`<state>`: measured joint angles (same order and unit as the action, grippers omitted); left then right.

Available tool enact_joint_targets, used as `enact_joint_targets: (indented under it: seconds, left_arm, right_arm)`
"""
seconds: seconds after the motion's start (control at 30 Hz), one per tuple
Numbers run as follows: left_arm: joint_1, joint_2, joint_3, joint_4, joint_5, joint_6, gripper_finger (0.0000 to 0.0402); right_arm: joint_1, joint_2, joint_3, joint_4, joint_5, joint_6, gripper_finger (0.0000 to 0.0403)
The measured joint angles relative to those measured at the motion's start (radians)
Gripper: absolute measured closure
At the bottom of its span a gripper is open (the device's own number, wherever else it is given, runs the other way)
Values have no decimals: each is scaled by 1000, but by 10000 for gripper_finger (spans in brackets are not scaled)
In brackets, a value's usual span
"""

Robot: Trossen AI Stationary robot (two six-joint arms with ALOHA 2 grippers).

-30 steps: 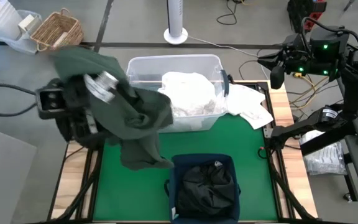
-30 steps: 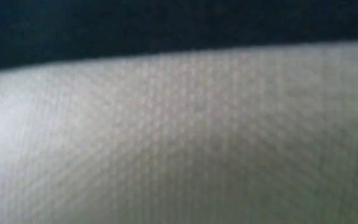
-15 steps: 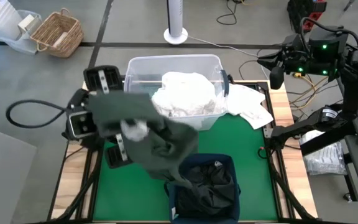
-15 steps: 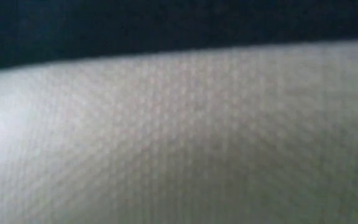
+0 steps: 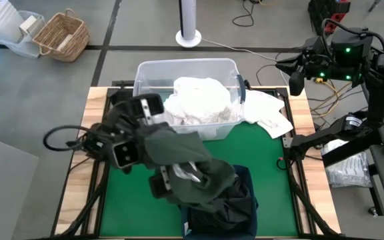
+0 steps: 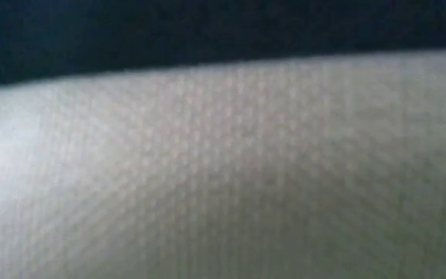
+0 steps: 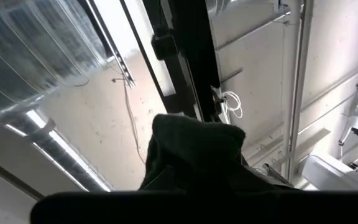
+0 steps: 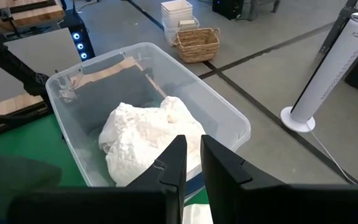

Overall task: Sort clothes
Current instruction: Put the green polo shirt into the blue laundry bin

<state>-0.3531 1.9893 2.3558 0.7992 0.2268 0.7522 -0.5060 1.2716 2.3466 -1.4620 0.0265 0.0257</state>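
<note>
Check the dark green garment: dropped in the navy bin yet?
Not yet. The dark green garment hangs bunched from the shut left gripper, draped over the navy bin holding dark clothes.

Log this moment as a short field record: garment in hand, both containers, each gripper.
held garment: dark green garment, draped over the left arm, hanging above the navy bin
left gripper: hidden under the garment, shut on it
navy bin: holds dark clothes
clear tub: holds white clothes
right gripper: nearly shut, empty, facing the tub
low view: blocked by fabric

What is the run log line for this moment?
left gripper: shut on dark green garment, above navy bin | right gripper: idle
</note>
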Motion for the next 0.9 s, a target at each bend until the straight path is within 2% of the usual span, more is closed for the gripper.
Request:
enact_joint_targets:
  seconds: [0.23, 0.37, 0.57, 0.8, 0.9]
  left_arm:
    - [3, 52, 0, -5, -37, -12, 401]
    - [10, 68, 0, -4, -109, -112, 401]
    - [18, 105, -2, -29, -125, -193, 401]
    - [18, 106, 0, -211, -266, -300, 401]
    - [19, 107, 0, -300, -271, -362, 401]
  right_arm:
    - [0, 0, -1, 0, 0, -3, 365]
    - [0, 0, -3, 0, 0, -5, 365]
    - [0, 1, -16, 0, 0, -13, 365]
    - [0, 0, -38, 0, -1, -13, 365]
    - [0, -1, -49, 0, -1, -16, 365]
